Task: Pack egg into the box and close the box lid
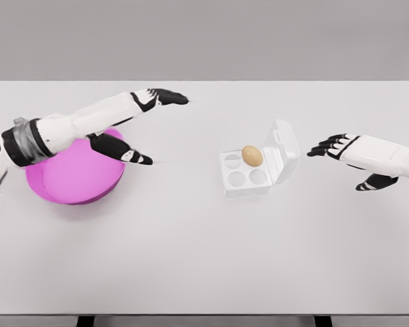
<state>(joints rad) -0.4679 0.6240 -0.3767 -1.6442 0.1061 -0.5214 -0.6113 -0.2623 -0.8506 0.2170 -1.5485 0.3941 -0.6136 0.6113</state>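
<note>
A white egg box (247,173) lies open in the middle right of the table, its lid (283,148) tilted up on the right side. A brown egg (252,155) sits in the box's back right cup; the other cups are bare. My right hand (337,151) hovers just right of the lid, fingers spread and pointing left, holding nothing. My left hand (152,122) reaches out over the table left of the box, fingers extended, thumb low, nothing in it.
A pink bowl (75,178) sits at the left under my left forearm. The white table (204,259) stretches wide in front of the box.
</note>
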